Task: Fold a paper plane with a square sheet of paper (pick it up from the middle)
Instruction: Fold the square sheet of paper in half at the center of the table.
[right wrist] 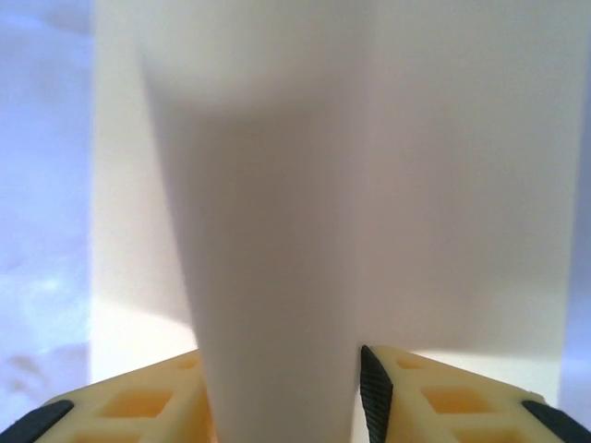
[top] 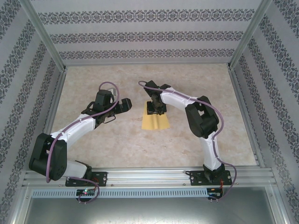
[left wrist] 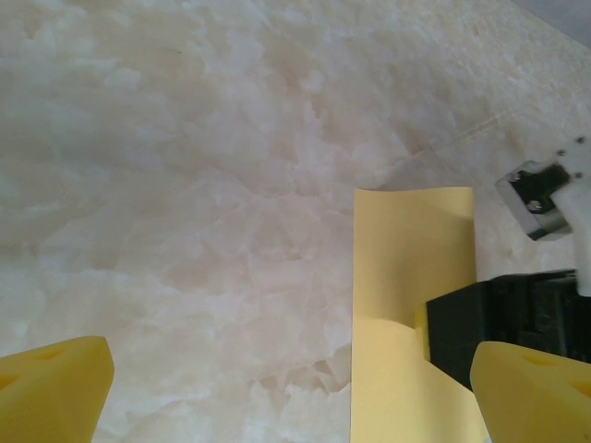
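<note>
- Paper [top: 156,123]: yellow, lying on the marble table [top: 205,84] near its centre, between the two arms.
- Right gripper [top: 155,109]: positioned over the paper's far edge. In the right wrist view its fingers [right wrist: 443,406] sit against both sides of a raised ridge of paper, pinching it.
- Left gripper [top: 122,106]: just left of the paper, apart from it. In the left wrist view the jaws stand wide, with yellow fingertips [left wrist: 55,388] at the bottom corners and table, the paper and part of the right gripper visible between them.
</note>
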Tool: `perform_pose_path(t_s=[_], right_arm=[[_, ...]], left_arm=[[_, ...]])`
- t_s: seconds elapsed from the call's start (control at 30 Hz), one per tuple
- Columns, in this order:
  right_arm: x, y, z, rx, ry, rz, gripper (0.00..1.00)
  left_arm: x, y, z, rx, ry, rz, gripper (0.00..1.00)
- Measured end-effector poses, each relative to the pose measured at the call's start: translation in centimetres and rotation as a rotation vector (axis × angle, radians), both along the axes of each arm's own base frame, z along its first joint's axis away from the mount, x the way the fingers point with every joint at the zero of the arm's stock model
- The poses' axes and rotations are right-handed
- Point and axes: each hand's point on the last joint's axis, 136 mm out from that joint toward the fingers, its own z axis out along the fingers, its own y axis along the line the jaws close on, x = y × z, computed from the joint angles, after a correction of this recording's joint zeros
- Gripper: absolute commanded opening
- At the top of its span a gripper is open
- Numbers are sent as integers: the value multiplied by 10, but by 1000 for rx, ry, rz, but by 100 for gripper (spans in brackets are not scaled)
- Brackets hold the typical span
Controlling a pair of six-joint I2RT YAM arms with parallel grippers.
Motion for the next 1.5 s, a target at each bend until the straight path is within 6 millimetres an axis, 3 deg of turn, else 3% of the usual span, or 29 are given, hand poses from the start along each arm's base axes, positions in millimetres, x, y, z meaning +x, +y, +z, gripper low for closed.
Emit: perform_pose_path(t_s=[0.13, 0.3, 0.4, 0.6, 0.8, 1.03, 1.2, 1.27, 1.5], right_arm=[[-2, 14, 27, 146, -24, -17, 38], [0, 33, 71, 464, -59, -80, 40], [5, 38, 84, 643, -59, -130, 41], [2, 27, 60, 731, 7, -222, 44], [-10, 10, 25, 594, 56, -232, 51], [-19, -19, 8, 432, 67, -220, 63], [-24, -33, 1, 360, 74, -209, 63], [-26, -38, -2, 335, 78, -204, 52], [-23, -32, 1, 380, 68, -178, 52]], left_arm=[[0, 0, 0, 1, 3, 0, 100], [0, 0, 0, 1, 3, 0, 100], [-1, 0, 0, 0, 3, -1, 100], [-1, -1, 0, -4, 5, -7, 100], [-3, -5, 0, -13, 7, -28, 100], [-4, -8, -2, -25, 18, -46, 100], [-5, -16, -7, -29, 34, -73, 100], [-4, -20, -6, -31, 33, -87, 100], [0, -31, -5, -31, 42, -111, 100]])
